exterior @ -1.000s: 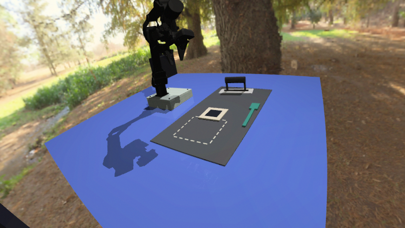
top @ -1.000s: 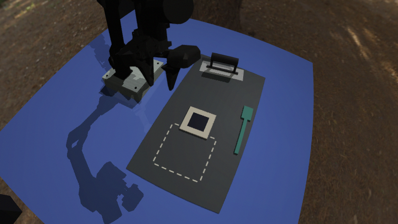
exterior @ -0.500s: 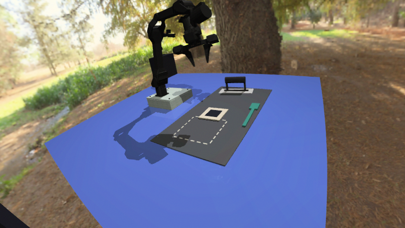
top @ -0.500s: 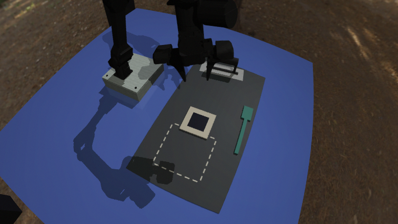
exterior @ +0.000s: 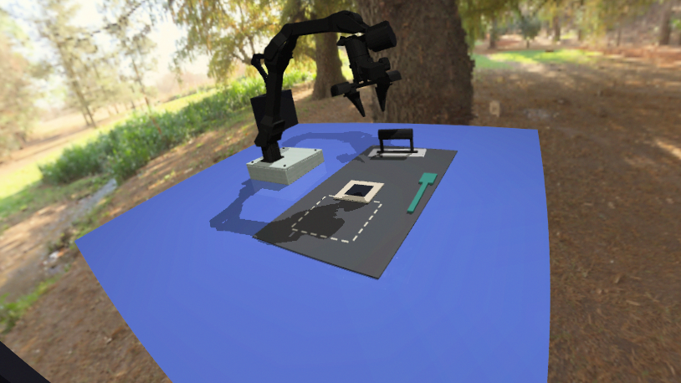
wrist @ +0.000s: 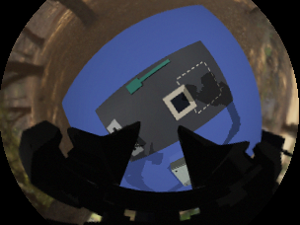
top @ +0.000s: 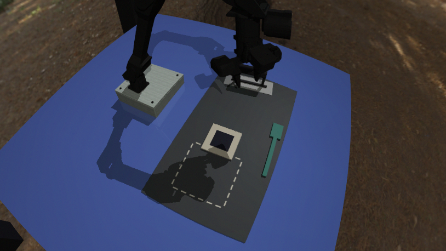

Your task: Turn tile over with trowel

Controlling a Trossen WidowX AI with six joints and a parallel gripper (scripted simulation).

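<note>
The trowel (top: 269, 89) (exterior: 420, 152) (wrist: 113, 125) has a pale flat blade and a raised black handle. It rests at the mat's far end, partly hidden behind the fingers in the top view and the wrist view. My gripper (top: 247, 83) (exterior: 373, 113) (wrist: 160, 126) is open and empty, pointing down high above the table's back, slightly left of the trowel in the exterior view. The tile (top: 222, 140) (exterior: 358, 189) (wrist: 181, 102) lies flat, its dark marked square facing up. It covers part of the far side of the dashed outline (top: 217, 205) (exterior: 345, 241).
A green paddle-shaped tool (top: 276, 131) (exterior: 427, 178) (wrist: 133, 86) lies along the right edge of the dark mat (top: 264, 106) (exterior: 366, 264). The pale arm base (top: 160, 87) (exterior: 304, 165) (wrist: 182, 173) stands left of the mat. The arm's shadow falls across the outline.
</note>
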